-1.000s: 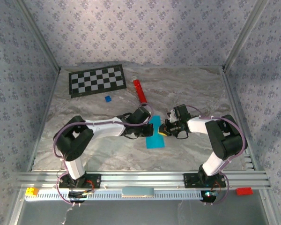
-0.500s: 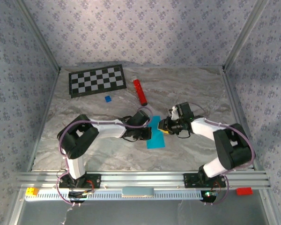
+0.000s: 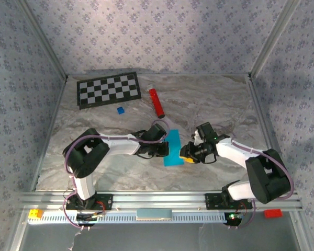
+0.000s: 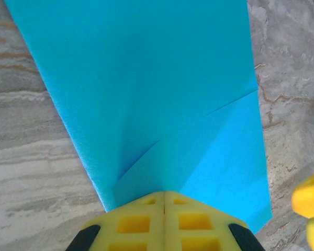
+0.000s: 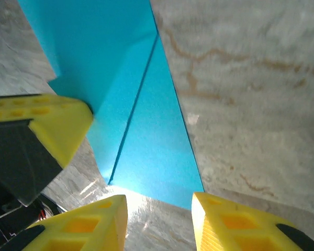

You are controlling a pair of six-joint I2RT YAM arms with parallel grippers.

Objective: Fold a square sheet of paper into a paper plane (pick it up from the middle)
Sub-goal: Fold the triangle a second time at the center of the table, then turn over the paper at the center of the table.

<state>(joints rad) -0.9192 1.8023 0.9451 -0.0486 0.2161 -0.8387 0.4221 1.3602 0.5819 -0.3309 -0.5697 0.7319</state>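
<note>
- My left claw (image 3: 164, 150) was clenched. In its wrist view (image 4: 165, 203) the two yellow fingers pressed flat together with no gap between them.
- Its tips sat right at the left edge of the sheet of paper (image 3: 174, 148). A small flap of the sheet (image 4: 162, 94) lifted just beside them, but I could not tell whether any paper was pinched between the fingers.
- My right claw (image 3: 186, 155) was released. Its yellow fingers (image 5: 222, 222) stood apart, nothing was held between them, and the paper's near edge lay just ahead of the gap.
- The paper (image 5: 141, 130) lay on the marble table (image 3: 214, 104) between my two claws. It was bright cyan and folded into a long narrow strip running away from my bases.
- From the right wrist I saw one straight crease along the strip, with a layer overlapping on its left side.
- The red cylinder (image 3: 157, 102), the small dark-blue block (image 3: 120, 110) and the checkerboard (image 3: 108, 89) lay well apart from the paper, toward the far side.
</note>
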